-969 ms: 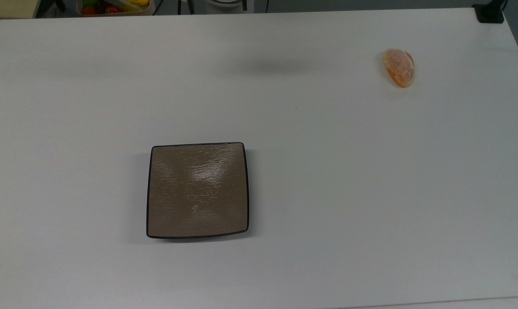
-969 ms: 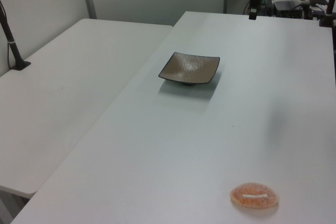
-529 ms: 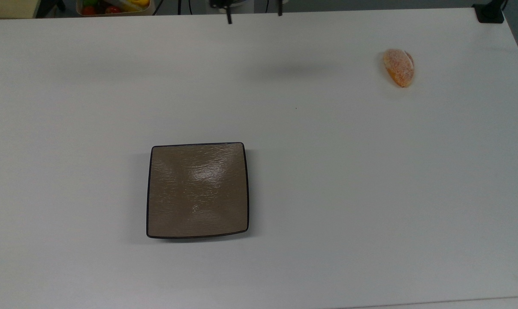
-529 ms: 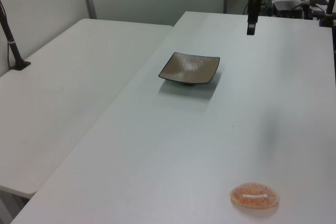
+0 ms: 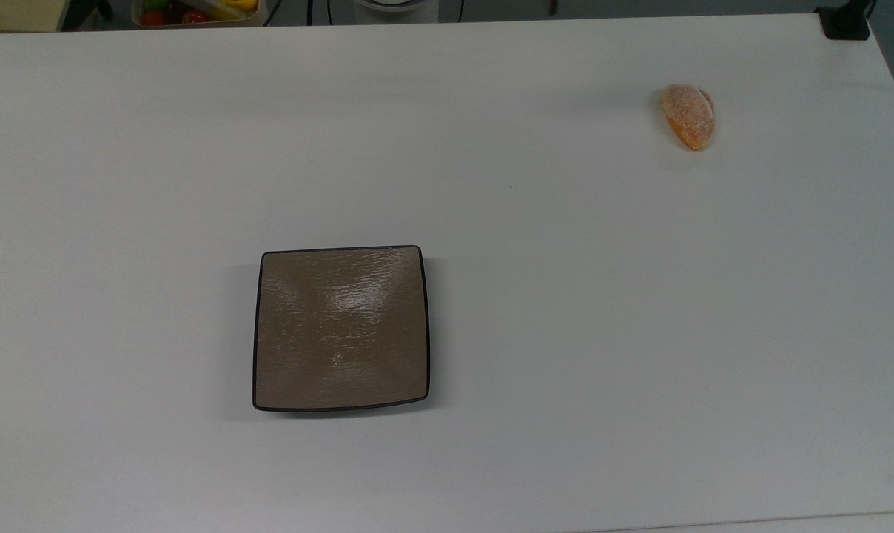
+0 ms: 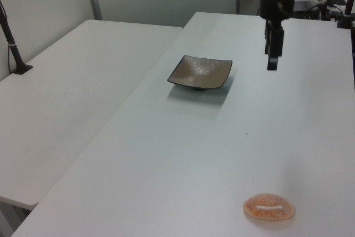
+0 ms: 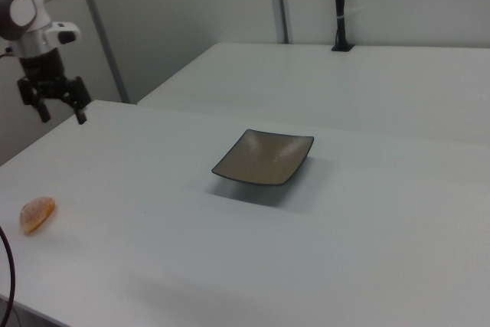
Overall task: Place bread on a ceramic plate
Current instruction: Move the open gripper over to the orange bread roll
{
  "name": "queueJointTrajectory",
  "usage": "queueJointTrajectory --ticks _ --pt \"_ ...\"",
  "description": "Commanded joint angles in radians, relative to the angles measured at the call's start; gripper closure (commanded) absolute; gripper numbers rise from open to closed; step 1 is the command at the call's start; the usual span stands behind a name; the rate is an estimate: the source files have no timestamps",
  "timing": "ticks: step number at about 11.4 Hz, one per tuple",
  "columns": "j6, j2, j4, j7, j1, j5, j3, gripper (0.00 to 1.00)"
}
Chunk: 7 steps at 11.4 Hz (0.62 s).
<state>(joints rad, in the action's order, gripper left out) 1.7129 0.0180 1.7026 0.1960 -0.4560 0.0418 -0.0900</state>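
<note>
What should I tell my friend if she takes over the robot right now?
End effector: open, holding nothing, up in the air above the table, away from both things.
Bread: lying on the table near the far right corner in the top view; nothing is touching it.
Ceramic plate: bare, sitting flat on the table, left of centre in the top view, well apart from the bread.
Done: nothing yet; the bread has not been picked up.
Left: bring the end effector down over the bread, grip it, carry it across to the plate, set it down and let go.
</note>
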Motion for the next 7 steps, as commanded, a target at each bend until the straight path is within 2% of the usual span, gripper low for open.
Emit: queueJointTrajectory --ticks 1,4,7 --pt "0.007 -0.081 -0.041 0.176 -0.142 0.004 0.012 0.00" --pt "0.074 -0.156 -0.037 0.239 -0.217 0.009 0.004 0.00" --pt "0.183 -0.236 -0.015 0.286 -0.230 0.009 -0.031 0.00"
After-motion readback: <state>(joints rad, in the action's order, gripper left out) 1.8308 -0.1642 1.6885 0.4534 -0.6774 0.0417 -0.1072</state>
